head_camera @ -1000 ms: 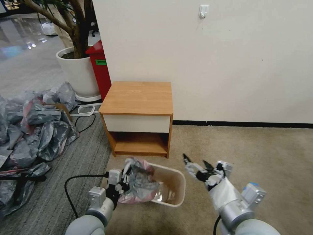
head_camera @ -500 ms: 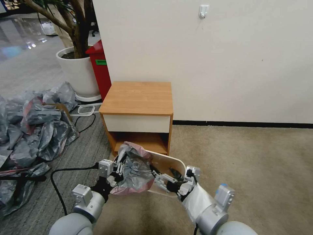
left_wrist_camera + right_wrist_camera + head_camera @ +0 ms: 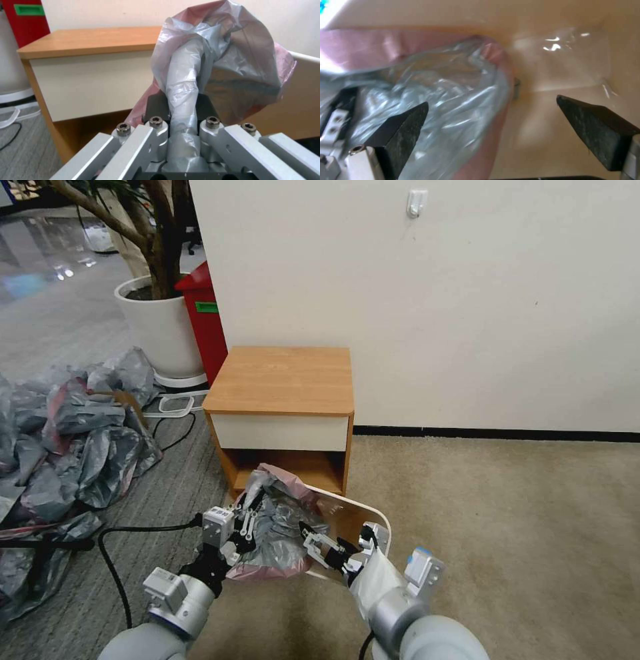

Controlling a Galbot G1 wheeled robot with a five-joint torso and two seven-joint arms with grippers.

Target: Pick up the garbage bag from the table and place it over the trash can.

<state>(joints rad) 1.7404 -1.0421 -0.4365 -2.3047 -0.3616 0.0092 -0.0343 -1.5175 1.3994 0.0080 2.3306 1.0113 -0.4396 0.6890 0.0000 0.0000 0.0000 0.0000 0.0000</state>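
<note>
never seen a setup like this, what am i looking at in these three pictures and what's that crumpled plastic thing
This is a wheeled robot with two arms. One picture looks down from a camera on its head; the other two come from cameras on its wrists, close to the fingers.

The crumpled plastic is a garbage bag, grey with a pink rim. The left gripper is shut on a bunched fold of it, seen plainly in the left wrist view. The bag hangs at the mouth of a cream trash can, which is tilted on the carpet. The right gripper is open, reaching into the can beside the bag.

Behind stands a wooden table with a bare top. A heap of bags lies on the floor to the left.
</note>
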